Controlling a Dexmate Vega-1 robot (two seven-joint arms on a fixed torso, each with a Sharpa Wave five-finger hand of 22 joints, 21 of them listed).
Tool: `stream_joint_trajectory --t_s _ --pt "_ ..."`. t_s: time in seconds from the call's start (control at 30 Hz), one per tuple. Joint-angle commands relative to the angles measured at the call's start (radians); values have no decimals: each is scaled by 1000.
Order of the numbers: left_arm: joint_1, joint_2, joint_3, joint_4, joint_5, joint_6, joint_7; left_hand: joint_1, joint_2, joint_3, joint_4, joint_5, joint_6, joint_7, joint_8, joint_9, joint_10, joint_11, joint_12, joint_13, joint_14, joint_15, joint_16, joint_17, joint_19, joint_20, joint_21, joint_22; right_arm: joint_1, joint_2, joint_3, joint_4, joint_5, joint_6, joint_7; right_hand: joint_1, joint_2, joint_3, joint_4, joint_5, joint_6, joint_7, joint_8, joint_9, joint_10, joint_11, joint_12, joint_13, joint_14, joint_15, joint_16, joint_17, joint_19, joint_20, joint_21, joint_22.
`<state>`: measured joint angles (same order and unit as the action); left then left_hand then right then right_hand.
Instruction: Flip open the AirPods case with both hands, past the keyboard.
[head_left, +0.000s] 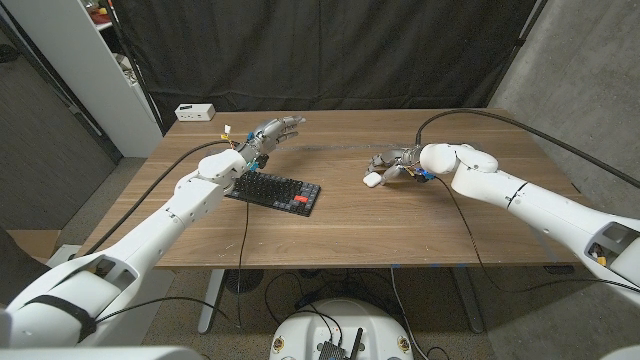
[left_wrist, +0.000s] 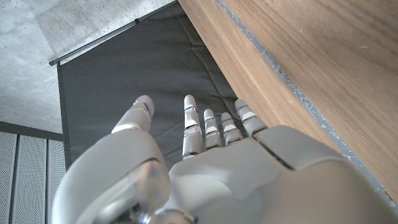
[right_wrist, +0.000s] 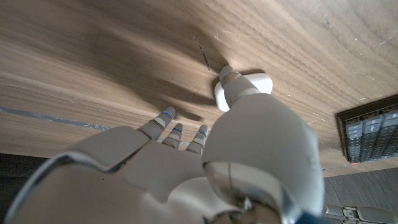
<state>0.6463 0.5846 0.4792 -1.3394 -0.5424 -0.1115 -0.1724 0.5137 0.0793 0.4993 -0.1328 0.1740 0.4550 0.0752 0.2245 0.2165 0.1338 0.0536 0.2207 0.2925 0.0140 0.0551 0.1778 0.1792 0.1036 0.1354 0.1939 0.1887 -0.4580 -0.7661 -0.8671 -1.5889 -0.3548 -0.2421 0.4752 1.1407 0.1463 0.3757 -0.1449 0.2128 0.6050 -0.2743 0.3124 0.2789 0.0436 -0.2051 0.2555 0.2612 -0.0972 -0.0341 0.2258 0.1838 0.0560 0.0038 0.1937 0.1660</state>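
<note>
1. A wooden table (head_left: 400, 215) is seen from above, with a dark curtain (head_left: 330, 50) hung behind its far edge.
2. The AirPods case (head_left: 372, 180) is seen lying on the wood, to the right of the table's middle. It is small and white. Its lid looks closed, but this cannot be told for sure.
3. The right hand (head_left: 393, 163) is held just behind the case, low over the wood. In the right wrist view, one finger (right_wrist: 231, 82) is seen right over the case (right_wrist: 261, 82), and the other fingers are reached out to the left of it. Whether the case is touched or held cannot be told.
4. The keyboard (head_left: 275, 192) is laid on the left half of the table, tilted a little. It is dark, with one red key. It is kept well apart from the case, with bare wood between them.
5. The left hand (head_left: 272, 133) is lifted above the table, beyond the keyboard's far end and near the table's back edge. Its fingers (left_wrist: 189, 121) are spread apart and nothing is held in them.
6. In the left wrist view, the table's edge (left_wrist: 273, 68) is seen close beside the fingers, with the curtain behind.
7. A small white box (head_left: 195, 111) is set at the far left corner, close to the edge.
8. Wide bare wood is left in front of the right hand, all the way to the near edge.
</note>
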Motion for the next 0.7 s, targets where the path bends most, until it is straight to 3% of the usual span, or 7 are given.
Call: stream_joint_trajectory --t_s 0.03,0.4,0.7 --pt "-8 2 5 5 -2 13 -13 6 6 -1 -3 1 6 -6 -3 4 -7 3 2 1 -6 6 4 3 -8 3 6 1 -20 8 18 23 30 30 -30 -17 1 -14 2 -11 90 52 17 15 28 -2 10 5 17 -135 8 5 19 3 4 3" --pt "-33 22 27 -20 10 87 -28 7 8 -7 -6 1 -1 -2 -9 3 -33 12 -4 0 -32 11 -1 3 -24 5 3 1 -26 -8 52 -24 51 20 -50 -27 -2 -26 3 -17 117 53 28 28 43 6 11 7 32 -132 10 5 36 6 5 3" --pt "-76 37 56 -52 19 196 -45 -2 -11 -26 -10 -3 37 33 2 4 -64 29 -9 -3 -79 33 -5 4 -53 6 -1 0 -6 -9 60 -63 16 5 -71 -32 -3 -32 4 -19 114 53 27 35 43 18 7 9 36 -124 9 6 43 10 4 3"
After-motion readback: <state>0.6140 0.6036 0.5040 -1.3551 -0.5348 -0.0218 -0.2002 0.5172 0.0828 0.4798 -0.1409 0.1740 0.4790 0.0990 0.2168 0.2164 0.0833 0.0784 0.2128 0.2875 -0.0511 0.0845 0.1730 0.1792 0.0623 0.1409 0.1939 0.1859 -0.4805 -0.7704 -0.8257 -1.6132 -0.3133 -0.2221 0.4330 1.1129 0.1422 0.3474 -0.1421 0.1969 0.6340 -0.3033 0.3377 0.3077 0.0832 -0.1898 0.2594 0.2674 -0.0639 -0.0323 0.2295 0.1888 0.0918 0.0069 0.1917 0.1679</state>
